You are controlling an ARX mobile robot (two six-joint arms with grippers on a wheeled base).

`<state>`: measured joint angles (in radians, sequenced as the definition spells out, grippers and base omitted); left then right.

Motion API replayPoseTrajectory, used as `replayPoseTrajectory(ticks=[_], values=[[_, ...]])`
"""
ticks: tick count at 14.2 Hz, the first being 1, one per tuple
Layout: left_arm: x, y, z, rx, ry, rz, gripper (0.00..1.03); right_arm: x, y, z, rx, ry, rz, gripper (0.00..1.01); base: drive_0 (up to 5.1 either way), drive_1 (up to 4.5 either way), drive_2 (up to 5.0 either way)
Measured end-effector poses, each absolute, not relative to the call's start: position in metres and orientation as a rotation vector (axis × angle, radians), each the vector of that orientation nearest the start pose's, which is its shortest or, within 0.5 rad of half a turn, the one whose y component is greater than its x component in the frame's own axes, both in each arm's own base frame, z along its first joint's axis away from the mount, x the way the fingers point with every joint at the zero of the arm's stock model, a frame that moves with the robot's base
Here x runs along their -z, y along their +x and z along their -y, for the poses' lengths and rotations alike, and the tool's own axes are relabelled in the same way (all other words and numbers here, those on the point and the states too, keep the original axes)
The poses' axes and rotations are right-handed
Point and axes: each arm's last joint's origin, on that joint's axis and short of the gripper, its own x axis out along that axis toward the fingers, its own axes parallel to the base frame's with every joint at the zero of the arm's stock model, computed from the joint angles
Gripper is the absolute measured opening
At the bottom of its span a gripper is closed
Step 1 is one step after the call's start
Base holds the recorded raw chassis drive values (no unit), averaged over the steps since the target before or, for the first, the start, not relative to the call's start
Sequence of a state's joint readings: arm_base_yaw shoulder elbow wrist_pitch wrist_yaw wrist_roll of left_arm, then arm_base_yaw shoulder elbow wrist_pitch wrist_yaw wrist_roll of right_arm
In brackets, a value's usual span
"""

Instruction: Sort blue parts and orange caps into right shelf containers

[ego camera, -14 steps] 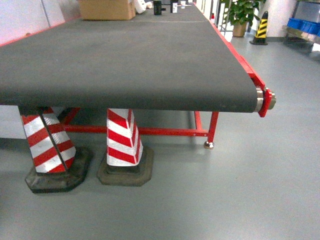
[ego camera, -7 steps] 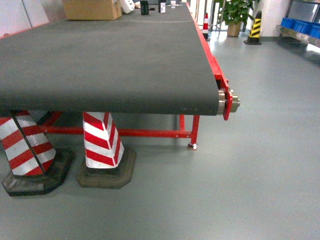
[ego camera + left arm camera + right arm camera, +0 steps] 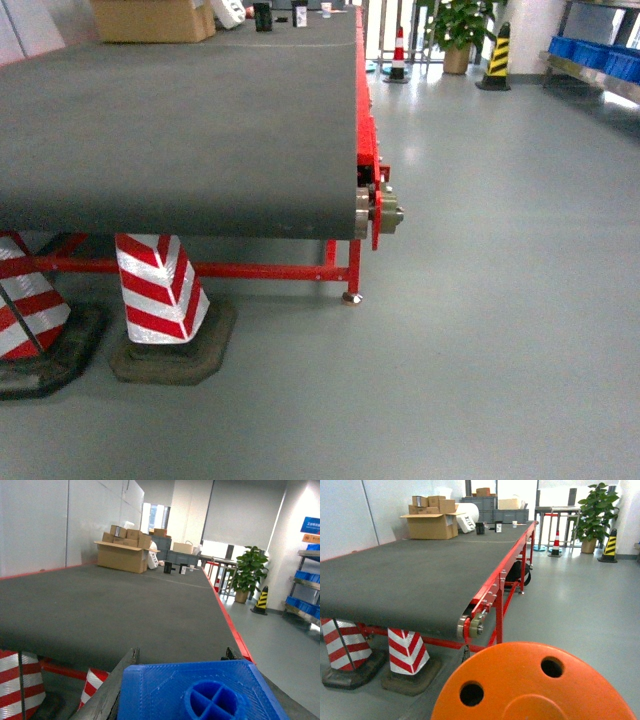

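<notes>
A bright-blue part (image 3: 165,690), boxy with a round cross-ribbed socket on top, fills the bottom of the left wrist view. My left gripper (image 3: 182,655) is shut on it, with a dark finger (image 3: 112,687) pressed along its left side. An orange cap (image 3: 520,680), a round disc with two holes, fills the bottom of the right wrist view. My right gripper (image 3: 535,652) holds it, and only one fingertip (image 3: 465,652) shows, at its left edge. Blue shelf containers (image 3: 600,55) sit on a rack far off at the right. Neither gripper shows in the head view.
A long grey conveyor belt (image 3: 180,130) on a red frame fills the left, with its end roller (image 3: 375,210) sticking out. Red-and-white cones (image 3: 160,295) stand under it. Cardboard boxes (image 3: 150,20) sit at its far end. A yellow-black cone (image 3: 497,55) and a plant (image 3: 458,25) stand beyond on grey floor.
The head view has swung to the right: the belt's end and the striped cones have slid left in the picture, and more grey floor shows on the right.
</notes>
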<state>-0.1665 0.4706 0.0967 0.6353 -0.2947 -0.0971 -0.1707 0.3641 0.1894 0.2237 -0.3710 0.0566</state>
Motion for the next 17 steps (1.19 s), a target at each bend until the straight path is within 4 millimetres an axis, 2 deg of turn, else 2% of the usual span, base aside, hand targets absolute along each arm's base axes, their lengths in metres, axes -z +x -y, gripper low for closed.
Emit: replayPoseTrajectory(ticks=[17], values=[[-0.2145,0.1265,0.0128,-0.113,-0.157,0.263,0.44,-0.2187,0.1197,0.01,-0.202,0.043,0.042,0.42,4.9,-1.37,-3.3]])
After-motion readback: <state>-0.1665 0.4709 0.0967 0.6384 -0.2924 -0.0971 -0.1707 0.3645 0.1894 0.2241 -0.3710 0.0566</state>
